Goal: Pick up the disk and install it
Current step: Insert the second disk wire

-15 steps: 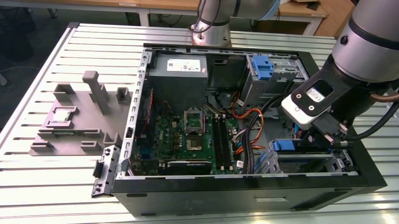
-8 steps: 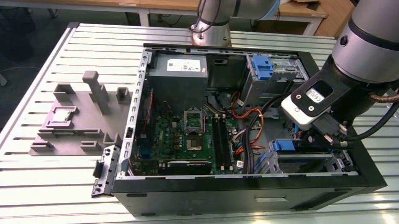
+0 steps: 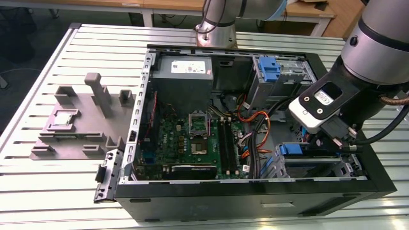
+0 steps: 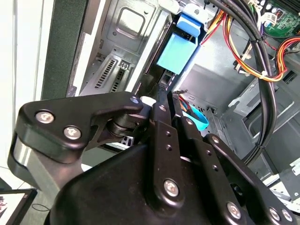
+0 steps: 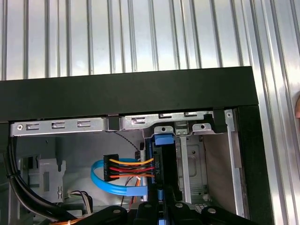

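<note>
Down inside the open black computer case (image 3: 255,201), the tool (image 5: 161,199) is closing its black fingers (image 4: 161,126) on the disk (image 5: 161,164), a flat drive with blue plastic carrier rails. One disk is showing, standing on edge in the metal drive bay (image 5: 197,164) at the case's corner, its long axis running down into the bay and its blue end facing up. One black cable plug (image 5: 110,167) is sitting just beside it. The case is resting on the slatted aluminium table (image 3: 38,191).
</note>
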Motion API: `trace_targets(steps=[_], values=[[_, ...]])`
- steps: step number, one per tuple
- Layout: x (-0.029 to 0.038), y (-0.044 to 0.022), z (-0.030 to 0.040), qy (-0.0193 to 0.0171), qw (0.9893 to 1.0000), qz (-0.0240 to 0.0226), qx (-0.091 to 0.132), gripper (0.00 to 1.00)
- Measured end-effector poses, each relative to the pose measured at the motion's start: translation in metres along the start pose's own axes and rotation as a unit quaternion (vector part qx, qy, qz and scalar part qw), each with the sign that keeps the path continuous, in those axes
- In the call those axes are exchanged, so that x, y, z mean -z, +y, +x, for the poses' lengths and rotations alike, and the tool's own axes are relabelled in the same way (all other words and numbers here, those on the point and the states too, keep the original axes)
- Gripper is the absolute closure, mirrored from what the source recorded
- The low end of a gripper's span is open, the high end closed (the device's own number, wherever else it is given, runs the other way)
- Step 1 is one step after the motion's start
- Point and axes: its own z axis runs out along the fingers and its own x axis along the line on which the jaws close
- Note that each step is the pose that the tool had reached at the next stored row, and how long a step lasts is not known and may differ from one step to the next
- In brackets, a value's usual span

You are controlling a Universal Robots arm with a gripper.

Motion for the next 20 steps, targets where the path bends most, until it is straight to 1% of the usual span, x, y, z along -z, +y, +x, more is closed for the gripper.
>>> trace_targets(steps=[4, 6, 7, 9, 12, 13, 16, 17, 19, 20], values=[[0.0026, 0.0003, -0.0001, -0.0001, 1.0000, 0.0000, 0.000, 0.84], [0.0028, 0.0003, -0.0001, 0.0004, 1.0000, 0.0001, 0.000, 0.84], [0.0029, 0.0002, -0.0001, 0.0022, 1.0000, 0.0003, 0.000, 0.84], [0.0028, 0.0002, -0.0004, 0.0067, 1.0000, 0.0007, -0.001, 0.84], [0.0028, 0.0004, -0.0012, 0.0171, 0.9999, 0.0017, -0.002, 0.84], [0.0028, 0.0004, -0.0018, 0.0187, 0.9998, 0.0018, -0.002, 0.84], [0.0027, 0.0007, -0.0045, 0.0221, 0.9998, 0.0022, -0.002, 0.84], [0.0026, 0.0007, -0.0053, 0.0240, 0.9997, 0.0024, -0.003, 0.84], [0.0024, 0.0009, -0.0068, 0.0300, 0.9995, 0.0029, -0.003, 0.84], [0.0025, 0.0009, -0.0073, 0.0324, 0.9995, 0.0032, -0.004, 0.84]])
